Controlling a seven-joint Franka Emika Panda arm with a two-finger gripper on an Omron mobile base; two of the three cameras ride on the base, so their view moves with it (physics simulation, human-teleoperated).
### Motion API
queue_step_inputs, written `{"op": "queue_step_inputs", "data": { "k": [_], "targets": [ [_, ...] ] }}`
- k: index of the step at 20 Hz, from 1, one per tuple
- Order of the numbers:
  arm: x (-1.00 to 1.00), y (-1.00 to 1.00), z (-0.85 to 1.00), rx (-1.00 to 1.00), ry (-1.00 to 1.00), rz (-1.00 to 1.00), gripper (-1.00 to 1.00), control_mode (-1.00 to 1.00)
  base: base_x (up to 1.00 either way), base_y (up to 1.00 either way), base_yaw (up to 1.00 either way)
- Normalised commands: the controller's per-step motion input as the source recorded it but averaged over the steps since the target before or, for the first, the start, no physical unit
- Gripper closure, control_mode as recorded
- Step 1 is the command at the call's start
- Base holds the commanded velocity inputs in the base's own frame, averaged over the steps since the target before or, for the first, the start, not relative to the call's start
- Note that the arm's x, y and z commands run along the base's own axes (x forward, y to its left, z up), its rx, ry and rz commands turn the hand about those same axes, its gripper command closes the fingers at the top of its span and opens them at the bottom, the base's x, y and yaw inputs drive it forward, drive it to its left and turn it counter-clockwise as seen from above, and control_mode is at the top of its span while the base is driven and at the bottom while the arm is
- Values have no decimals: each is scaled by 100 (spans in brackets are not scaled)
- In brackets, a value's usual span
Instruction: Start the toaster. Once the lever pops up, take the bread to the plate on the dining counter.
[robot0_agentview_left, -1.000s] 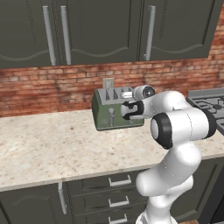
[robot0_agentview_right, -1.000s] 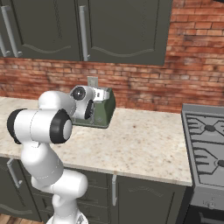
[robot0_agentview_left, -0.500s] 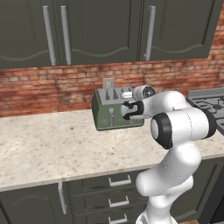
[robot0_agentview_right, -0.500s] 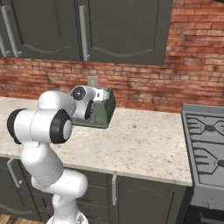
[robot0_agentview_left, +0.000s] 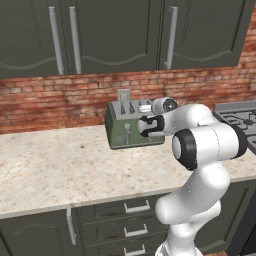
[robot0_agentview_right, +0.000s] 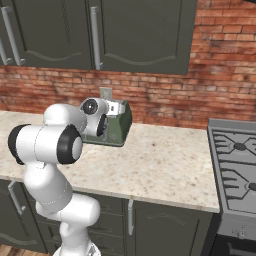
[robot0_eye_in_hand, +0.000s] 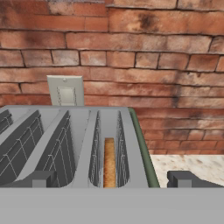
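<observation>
- Far left: bare speckled worktop (robot0_agentview_left: 55, 170), nothing there to snag on.
- Toaster (robot0_agentview_left: 131, 131): olive box, steel top, against the brick wall (robot0_eye_in_hand: 144, 52) just below a wall outlet (robot0_eye_in_hand: 65, 90). Looks rigid and fairly heavy, likely stays put under a downward push.
- Left-hand front lever (robot0_agentview_left: 127, 133) visible, not the one wanted. Right-hand lever hidden behind the hand in the left base view, position cannot be told.
- Lever likely stiff, spring-loaded, small smooth metal knob: best pressed from on top with one fingertip, straight down; slip-off is the risk.
- Bread (robot0_eye_in_hand: 109, 162): golden-brown slice sitting deep in the rightmost slot, upright, only its narrow top edge showing.
- Judged light, dry, brittle at the crust. Best taken by pinching across the two flat faces near the top edge once raised, light squeeze, lifted straight up to clear the slot wires.
- Hand (robot0_eye_in_hand: 113, 179): spread wide, holding nothing, over the toaster's front edge, fingertips (robot0_eye_in_hand: 188, 179) straddling the bread slot.
- Right: stove (robot0_agentview_right: 235, 165) beside the worktop, well apart from the toaster.
</observation>
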Motion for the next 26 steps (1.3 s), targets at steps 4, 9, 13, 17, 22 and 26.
{"op": "queue_step_inputs", "data": {
  "k": [4, 9, 13, 17, 22, 26],
  "targets": [
    [0, 0, 0, 0, 0, 0, -100, -100, 0, 0, 0],
    [0, 0, 0, 0, 0, 0, -100, -100, 0, 0, 0],
    [0, 0, 0, 0, 0, 0, -100, -100, 0, 0, 0],
    [0, 0, 0, 0, 0, 0, -100, -100, 0, 0, 0],
    [0, 0, 0, 0, 0, 0, -100, -100, 0, 0, 0],
    [0, 0, 0, 0, 0, 0, -100, -100, 0, 0, 0]
  ]
}}
